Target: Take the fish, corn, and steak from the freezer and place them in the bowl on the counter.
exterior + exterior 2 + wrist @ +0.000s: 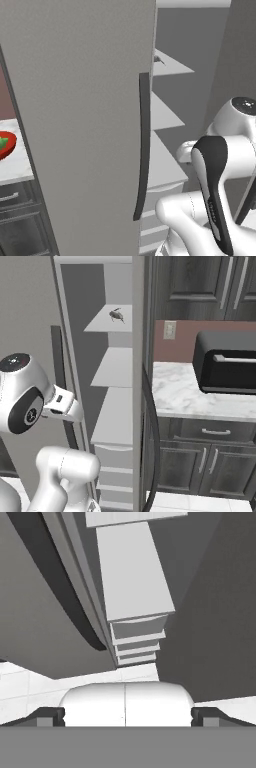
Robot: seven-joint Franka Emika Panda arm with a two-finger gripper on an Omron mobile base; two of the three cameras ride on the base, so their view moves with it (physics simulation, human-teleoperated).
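Light-grey, the freezer [85, 125] stands with its door swung open — pale shelves [112, 368] and drawers [136, 643] bared, one small dark item [116, 315] on the upper shelf. The gripper [125, 716] holds its fingers wide apart, empty, facing the drawers. The red bowl [6, 144] sits on the marble counter [17, 167] left of the door.

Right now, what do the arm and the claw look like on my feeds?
The glossy white rounded arm has bulbous links with a black band wrapping one segment and a dark grey disc-shaped joint cap. The claw shows two small dark grey fingertips, standing wide apart. No cables or legible markings are visible.
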